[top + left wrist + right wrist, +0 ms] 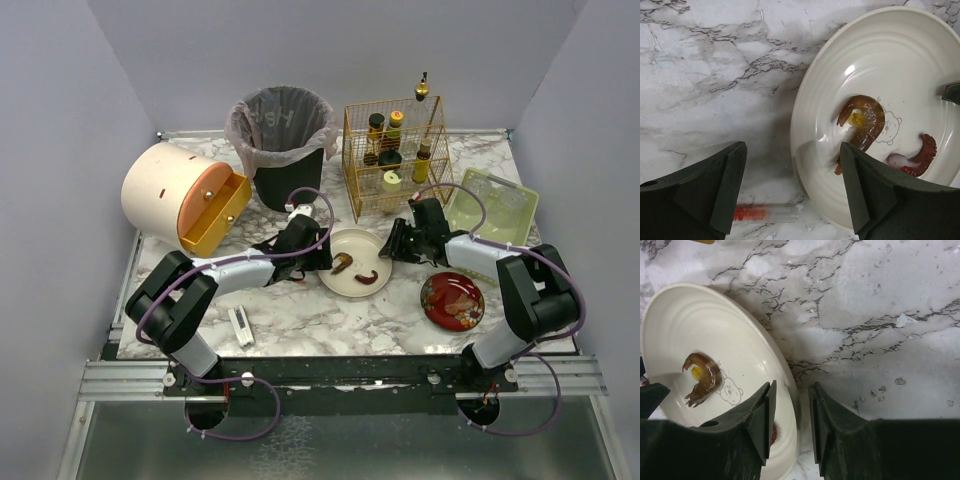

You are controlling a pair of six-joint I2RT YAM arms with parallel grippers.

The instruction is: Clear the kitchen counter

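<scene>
Two end effectors flank a cream plate (352, 243) that sits near the middle of the kitchen counter (300, 310), the white marble-patterned counter that carries everything here.

The left end effector (792, 146) is spread wide. One finger is over bare marble, the other is over the plate's inside, and the plate's left rim lies between them, untouched. The right end effector (792, 386) has its fingers drawn close with a narrow gap between them. The plate's right rim runs through that gap, and a sliver of marble shows between the rim and the outer finger, so no firm pinch is visible.

On the plate lie a brown shrimp (865, 117) and a curled dark red piece (920, 157). A thin clear tube with a red end (770, 213) lies on the marble just beside the plate's near-left rim.

- **Behind the plate:** a gold wire basket (395, 150) holding bottles.
- **Behind the left arm:** a black bin with a clear liner (283, 140).
- **Far left:** a cream cylinder box (160, 190) lying on its side, with its yellow drawer (215, 220) pulled out.
- **Beside the right arm:** a pale green tray (490, 205).
- **Near and to the right of the cream plate, apart from it:** a red plate (452, 300).
- **Near edge, beside the left arm:** a small white object (240, 325).
</scene>
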